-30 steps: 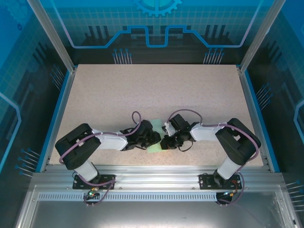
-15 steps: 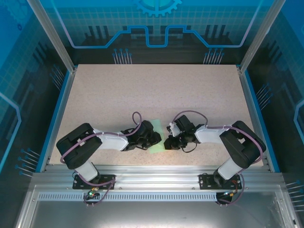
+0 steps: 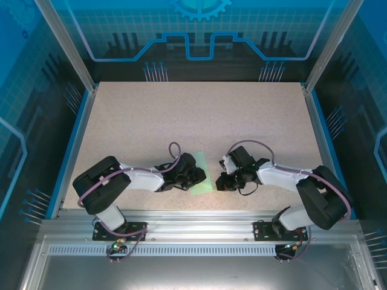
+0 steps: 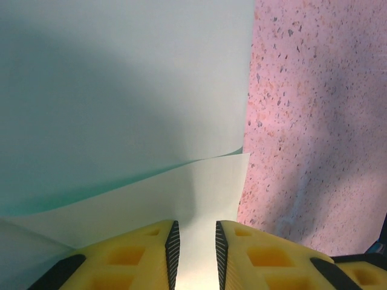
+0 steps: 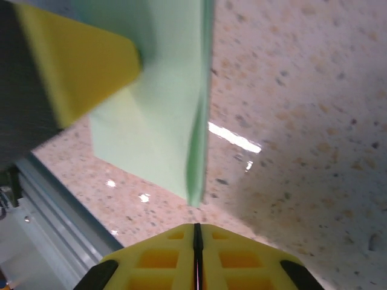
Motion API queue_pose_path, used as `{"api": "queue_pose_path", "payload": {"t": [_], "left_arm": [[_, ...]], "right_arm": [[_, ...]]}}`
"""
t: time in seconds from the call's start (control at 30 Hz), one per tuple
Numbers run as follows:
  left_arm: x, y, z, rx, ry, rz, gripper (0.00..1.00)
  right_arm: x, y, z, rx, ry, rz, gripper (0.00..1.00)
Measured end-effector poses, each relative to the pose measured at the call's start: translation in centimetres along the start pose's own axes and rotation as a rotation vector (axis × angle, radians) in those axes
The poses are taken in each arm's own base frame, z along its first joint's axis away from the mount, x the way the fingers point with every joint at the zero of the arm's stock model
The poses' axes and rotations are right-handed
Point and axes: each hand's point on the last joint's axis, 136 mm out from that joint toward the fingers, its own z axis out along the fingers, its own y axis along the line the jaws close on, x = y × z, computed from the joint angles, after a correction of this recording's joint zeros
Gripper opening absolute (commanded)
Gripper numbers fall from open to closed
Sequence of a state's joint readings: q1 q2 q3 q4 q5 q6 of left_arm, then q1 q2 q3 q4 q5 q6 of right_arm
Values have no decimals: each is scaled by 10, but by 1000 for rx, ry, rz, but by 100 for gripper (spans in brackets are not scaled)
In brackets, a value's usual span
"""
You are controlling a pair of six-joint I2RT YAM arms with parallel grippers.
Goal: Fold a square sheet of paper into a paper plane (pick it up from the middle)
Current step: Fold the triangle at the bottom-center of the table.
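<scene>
The square sheet of paper (image 3: 204, 176) is pale mint green and lies folded on the table between the two grippers. In the left wrist view its upper layer (image 4: 121, 90) curls over a lower flap. My left gripper (image 4: 194, 241) sits low on that flap, jaws a narrow gap apart with paper showing between them. In the top view the left gripper (image 3: 197, 177) covers the sheet's left part. My right gripper (image 3: 221, 182) is just right of the sheet and clear of it. Its jaws (image 5: 195, 232) are shut, empty, and face the paper's raised edge (image 5: 196, 139).
The speckled tabletop (image 3: 199, 115) stretches open behind both arms. A metal rail (image 3: 193, 212) runs along the near edge, close to the grippers. Blue side walls (image 3: 71, 151) border the table. A yellow finger (image 5: 78, 66) of the left gripper presses on the sheet in the right wrist view.
My right arm has drawn back to the right, away from the paper, uncovering more of the sheet. The left gripper has stayed on the paper, its jaws slightly narrower.
</scene>
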State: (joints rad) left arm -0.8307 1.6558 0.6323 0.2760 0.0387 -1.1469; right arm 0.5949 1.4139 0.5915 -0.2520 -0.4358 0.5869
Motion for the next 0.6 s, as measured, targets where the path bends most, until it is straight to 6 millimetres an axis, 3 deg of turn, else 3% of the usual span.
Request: {"api": "queue_pose_path", "payload": {"t": [0.13,0.23,0.33,0.47,0.6], "left_arm": [[0,0,0,0,0,0,28],[0,0,0,0,0,0,28],[0,0,0,0,0,0,28],[0,0,0,0,0,0,28],[-2,0,-1,-5,-10,0,28]], "right_arm": [[-15,21,-4,-50,-25,-36,13],[-21,31,4,-71,-9,-54,13],[-22,26,18,-56,25,-41,11],[-14,6,36,-3,80,5,7],[-15,6,38,-11,90,10,5]]}}
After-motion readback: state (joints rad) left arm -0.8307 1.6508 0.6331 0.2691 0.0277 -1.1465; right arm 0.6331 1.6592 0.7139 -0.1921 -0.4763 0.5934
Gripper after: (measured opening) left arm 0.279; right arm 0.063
